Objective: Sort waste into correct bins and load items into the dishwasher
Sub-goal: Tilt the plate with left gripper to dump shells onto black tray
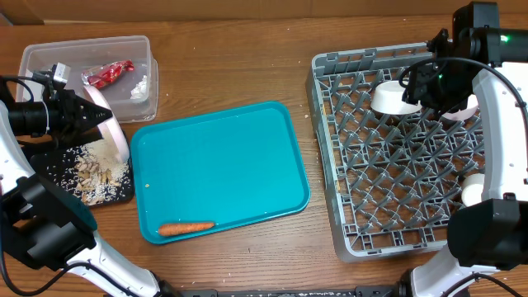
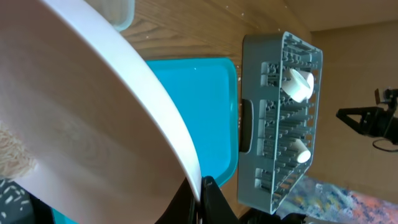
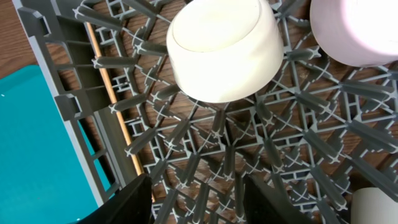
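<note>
The left arm (image 1: 12, 165) and right arm (image 1: 503, 124) have white links and black joints; black cables and green lights show on the right.

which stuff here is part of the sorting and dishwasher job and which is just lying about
Job: white plate, carrot, red wrapper, crumbs, clear tub, black tray, dish rack, white bowl, chopstick, teal serving tray.
Just lying about: nothing.

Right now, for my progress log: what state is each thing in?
Plate: tilted over black tray, gripped by left hand.
Crumbs: on black tray.
Wrapper: in clear tub.
Carrot: lying on teal tray.
White bowl: in rack.
Pink cup: in rack.
Chopstick: lying in rack.
Right hand: open, empty, over rack.
</note>
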